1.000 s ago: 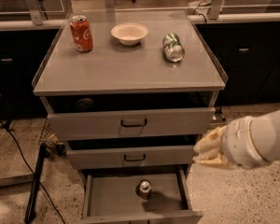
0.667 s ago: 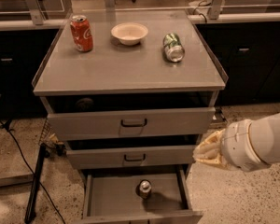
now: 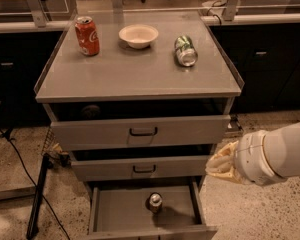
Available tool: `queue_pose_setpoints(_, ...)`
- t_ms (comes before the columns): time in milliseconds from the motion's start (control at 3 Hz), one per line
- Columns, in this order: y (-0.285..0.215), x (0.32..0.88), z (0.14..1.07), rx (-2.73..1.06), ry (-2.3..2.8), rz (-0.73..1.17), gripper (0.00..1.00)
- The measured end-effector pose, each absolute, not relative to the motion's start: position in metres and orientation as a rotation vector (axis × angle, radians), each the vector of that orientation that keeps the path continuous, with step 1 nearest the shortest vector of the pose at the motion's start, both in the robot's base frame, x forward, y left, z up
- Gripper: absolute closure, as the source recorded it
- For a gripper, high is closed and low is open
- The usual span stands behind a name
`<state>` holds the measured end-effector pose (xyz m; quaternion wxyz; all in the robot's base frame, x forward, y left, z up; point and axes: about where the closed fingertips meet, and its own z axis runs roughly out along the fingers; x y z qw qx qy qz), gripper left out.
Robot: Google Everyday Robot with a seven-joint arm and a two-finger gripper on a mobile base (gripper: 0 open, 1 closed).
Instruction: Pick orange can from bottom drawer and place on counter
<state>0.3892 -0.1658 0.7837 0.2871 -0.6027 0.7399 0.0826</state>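
The orange can (image 3: pixel 154 202) stands upright in the open bottom drawer (image 3: pixel 115 211), near the middle of its floor, at 6 o'clock in the view. The end effector (image 3: pixel 216 166) hangs outside the cabinet at about 4 o'clock, at 2 o'clock from the can and well apart from it. It is closed.

I judge that the reach is not yet begun. The risk is the entry: the middle drawer (image 3: pixel 140 168) sits directly above, so a careless approach could strike its front. The light can may also tip if it is touched on one side only.

On the tabletop (image 3: pixel 140 76), a careless placing could knock the red cola can (image 3: pixel 86 35), the white bowl (image 3: pixel 138 35) or the lying green can (image 3: pixel 186 50).
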Motion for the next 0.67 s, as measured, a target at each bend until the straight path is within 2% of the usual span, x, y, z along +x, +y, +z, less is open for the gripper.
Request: queue_pose_setpoints(667, -0.166, 0.404, 0.674, -1.591, 1.957, 0.265, 1.00)
